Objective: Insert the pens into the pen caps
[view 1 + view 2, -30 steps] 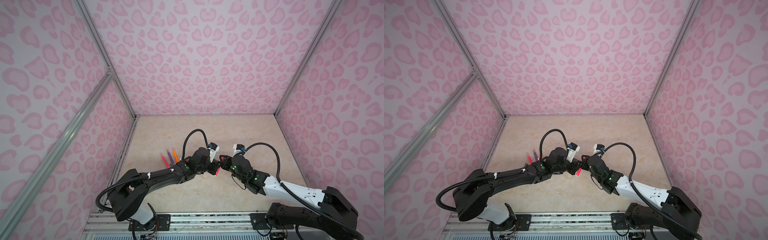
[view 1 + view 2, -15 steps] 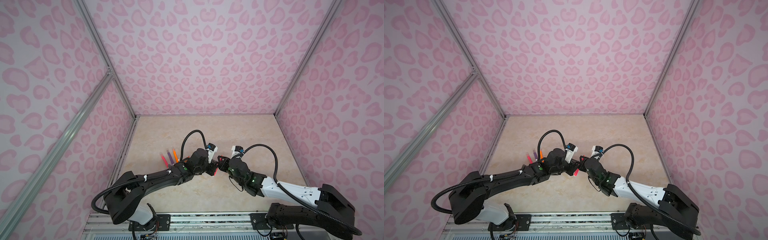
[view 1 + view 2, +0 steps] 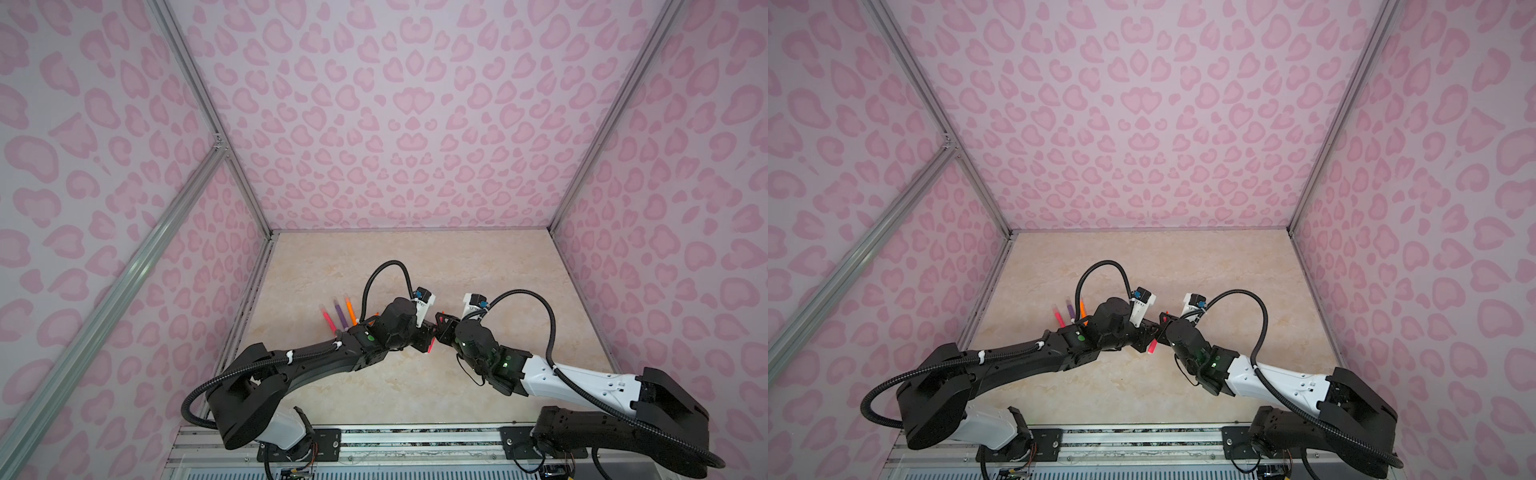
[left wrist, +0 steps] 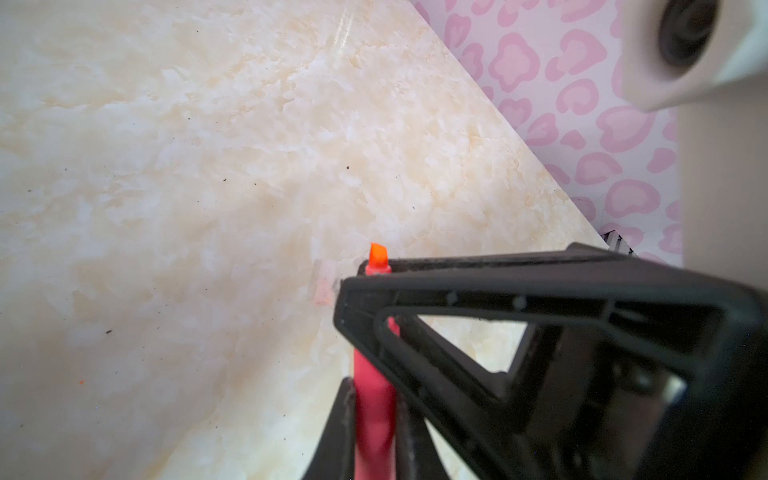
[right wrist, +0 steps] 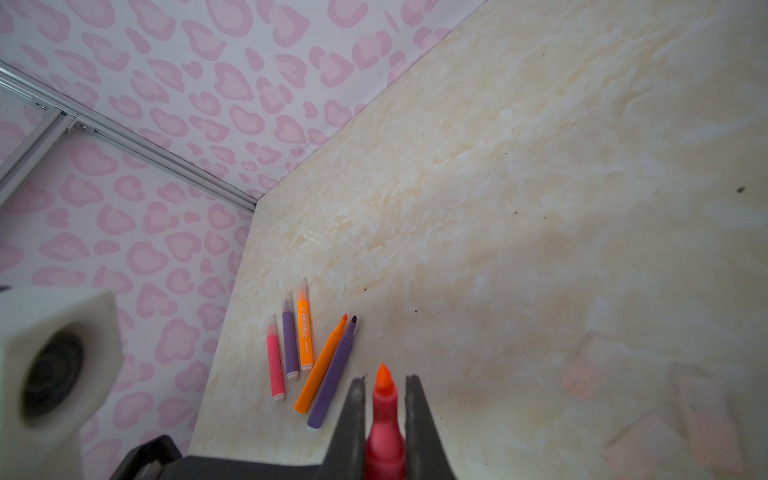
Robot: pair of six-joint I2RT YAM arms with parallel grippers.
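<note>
Where the two arms meet near the middle of the beige marbled surface (image 3: 415,266), a slim pink-red marker pen (image 5: 384,432) is gripped by both the left claw (image 4: 372,399) and the right claw (image 5: 384,384). Each claw is closed tight on the barrel, and the pen's orange-red tip is left bare. Five more marker pens (image 5: 305,340), pink, purple and orange, are laid at 9 o'clock of the claws. A faint clear plastic cap (image 4: 324,286) is seen on the surface.

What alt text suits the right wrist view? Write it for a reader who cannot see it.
The right hand grips a pink-red pen, its orange tip bare, over a beige table. Beyond it lie three capped pens side by side, pink, purple and orange, and two uncapped pens, orange and purple.
</note>
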